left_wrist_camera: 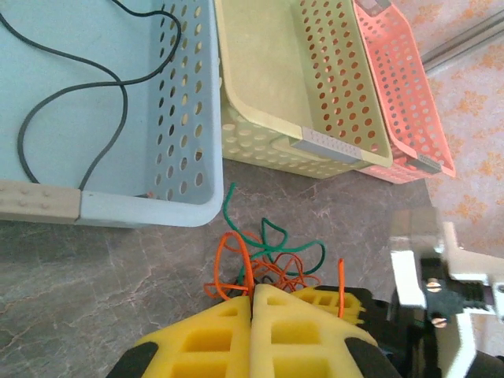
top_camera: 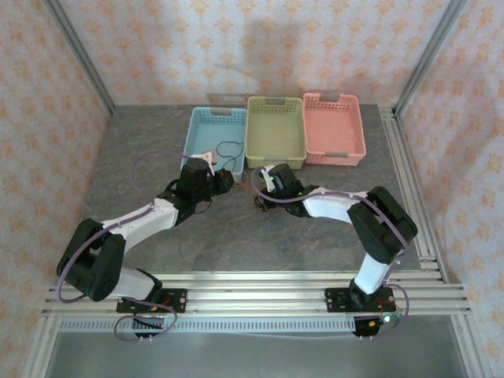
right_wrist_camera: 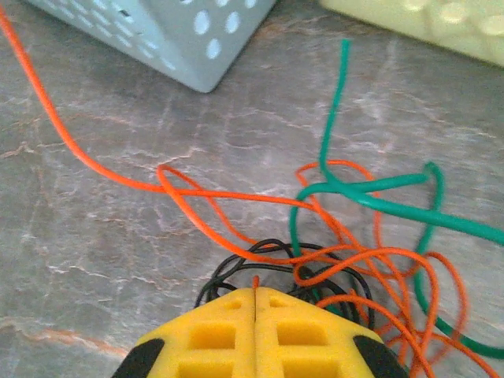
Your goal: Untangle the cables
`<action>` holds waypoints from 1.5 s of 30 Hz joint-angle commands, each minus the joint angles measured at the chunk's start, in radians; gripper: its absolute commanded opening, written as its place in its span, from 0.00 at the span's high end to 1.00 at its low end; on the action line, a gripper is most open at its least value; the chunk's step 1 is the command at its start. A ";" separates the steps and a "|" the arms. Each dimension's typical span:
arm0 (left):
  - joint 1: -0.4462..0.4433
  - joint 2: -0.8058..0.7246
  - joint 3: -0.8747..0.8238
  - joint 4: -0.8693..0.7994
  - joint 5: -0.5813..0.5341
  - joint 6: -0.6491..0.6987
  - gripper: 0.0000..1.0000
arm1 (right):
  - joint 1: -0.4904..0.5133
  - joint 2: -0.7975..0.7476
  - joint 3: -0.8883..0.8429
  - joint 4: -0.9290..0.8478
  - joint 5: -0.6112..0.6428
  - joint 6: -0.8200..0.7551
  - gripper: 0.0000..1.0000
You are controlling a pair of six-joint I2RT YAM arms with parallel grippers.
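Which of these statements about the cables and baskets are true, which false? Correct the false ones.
1. A black cable lies in the blue basket. True.
2. The green cable is in the pink basket. False: the pink basket looks empty; the green cable lies on the table, tangled with the orange cable.
3. The left gripper and right gripper are both shut. True.
4. The yellow-green basket ends the row on the right. False: the yellow-green basket stands in the middle.

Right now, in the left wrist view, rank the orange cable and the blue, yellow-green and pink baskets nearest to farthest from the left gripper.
1. orange cable, at the tips of the left gripper.
2. blue basket, ahead left.
3. yellow-green basket, ahead right.
4. pink basket, far right.
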 commanded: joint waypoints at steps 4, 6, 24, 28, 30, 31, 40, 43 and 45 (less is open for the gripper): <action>0.017 -0.059 -0.023 -0.042 -0.092 0.005 1.00 | -0.020 -0.084 -0.055 0.041 0.209 0.048 1.00; 0.018 -0.078 -0.028 -0.053 -0.113 0.009 1.00 | -0.034 -0.099 -0.071 0.053 0.231 0.067 1.00; 0.026 -0.192 -0.075 -0.064 -0.188 0.014 1.00 | -0.163 -0.248 -0.250 0.182 0.557 0.306 1.00; 0.029 -0.225 -0.085 -0.093 -0.241 0.009 1.00 | -0.191 -0.314 -0.314 0.220 0.652 0.377 1.00; 0.031 -0.242 -0.095 -0.100 -0.274 0.002 1.00 | -0.198 -0.340 -0.342 0.249 0.682 0.388 1.00; 0.032 -0.246 -0.098 -0.103 -0.283 0.000 1.00 | -0.197 -0.347 -0.348 0.254 0.687 0.386 1.00; 0.029 -0.184 -0.083 -0.053 -0.184 0.001 1.00 | -0.174 -0.353 -0.377 0.448 0.396 0.300 1.00; 0.016 -0.134 -0.060 -0.037 -0.132 0.003 1.00 | -0.127 -0.364 -0.415 0.586 0.320 0.238 1.00; 0.006 -0.104 -0.044 -0.035 -0.111 0.009 1.00 | -0.105 -0.378 -0.433 0.644 0.270 0.202 1.00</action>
